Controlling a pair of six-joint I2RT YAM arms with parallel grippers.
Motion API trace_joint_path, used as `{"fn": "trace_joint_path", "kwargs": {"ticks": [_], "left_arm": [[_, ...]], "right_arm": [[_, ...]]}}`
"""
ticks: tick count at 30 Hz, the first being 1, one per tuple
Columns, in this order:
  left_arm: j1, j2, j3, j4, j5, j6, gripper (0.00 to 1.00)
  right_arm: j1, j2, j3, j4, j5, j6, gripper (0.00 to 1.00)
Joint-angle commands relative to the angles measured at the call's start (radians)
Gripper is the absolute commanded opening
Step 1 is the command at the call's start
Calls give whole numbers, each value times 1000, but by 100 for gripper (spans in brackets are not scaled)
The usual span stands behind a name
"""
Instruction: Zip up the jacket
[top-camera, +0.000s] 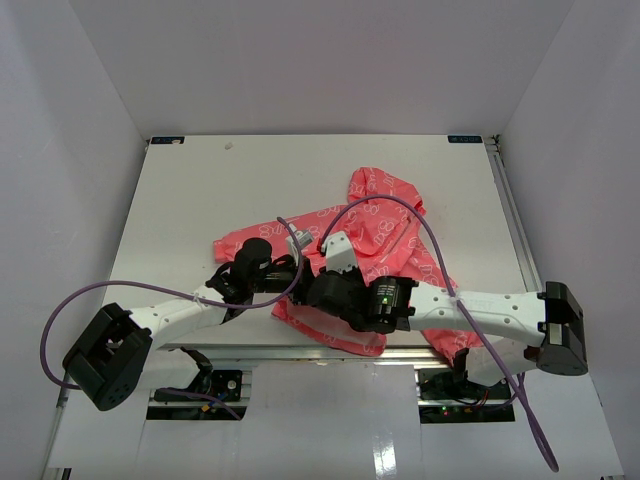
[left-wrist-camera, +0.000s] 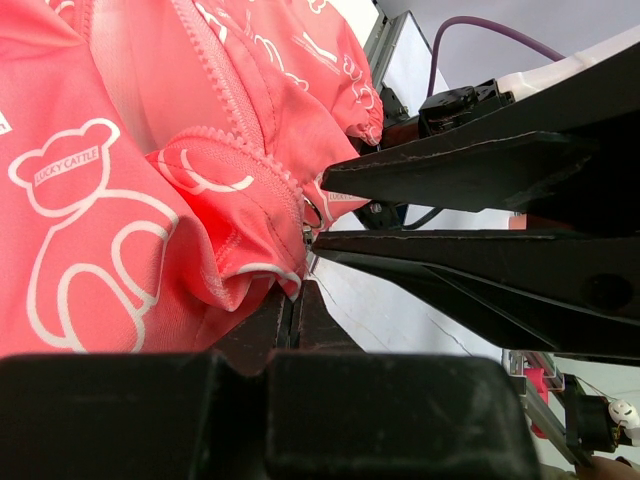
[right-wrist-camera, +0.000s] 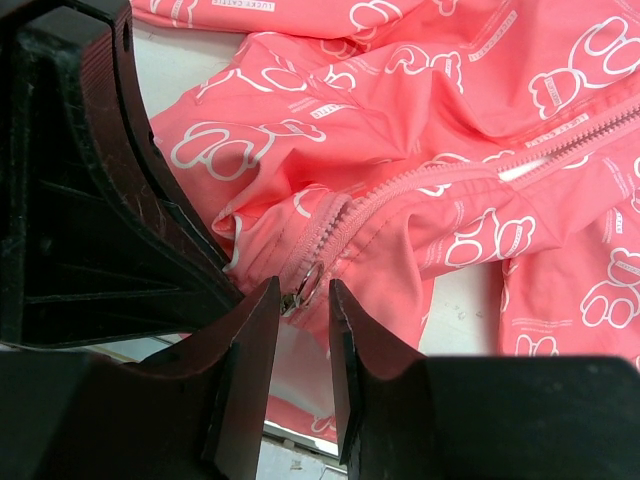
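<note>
On the left, my left tool (left-wrist-camera: 295, 305) is clenched on the hem (left-wrist-camera: 262, 272) of the jacket (top-camera: 385, 225), right at the bottom end of the zipper. The jacket lies crumpled on the desk (top-camera: 200, 190), right of centre and toward the near edge, with its hood at the far side. This pinch is my anchor. It catches only a thin fold of slippery cloth, so a hard pull from the other arm could draw the hem out, and the whole jacket would then slide along instead of zipping.

Just right of that, the pull ring (right-wrist-camera: 306, 283) hangs in the gap of my right tool (right-wrist-camera: 303, 300), whose jaws stand a little apart around it and do not yet press on it. The ring is small and loose. If I close off-centre it may swing aside, and I would nip cloth or nothing at all.

Further right, the zipper teeth (right-wrist-camera: 420, 175) run away over bunched, wrinkled fabric. Dragging the slider along a slack, curved track could jam it on a fold or snag the lining. I judge the cloth needs tension between both tools first.
</note>
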Motion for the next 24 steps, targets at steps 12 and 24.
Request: {"fn": "trace_joint_path", "kwargs": {"ticks": [12,24], "left_arm": [[1,-27,4,13,0,8,0],[0,-30,1,13,1,7,0]], "right_arm": [[13,35,19,-14,59,76,26],[19,58,34,-50,104,123,21]]}}
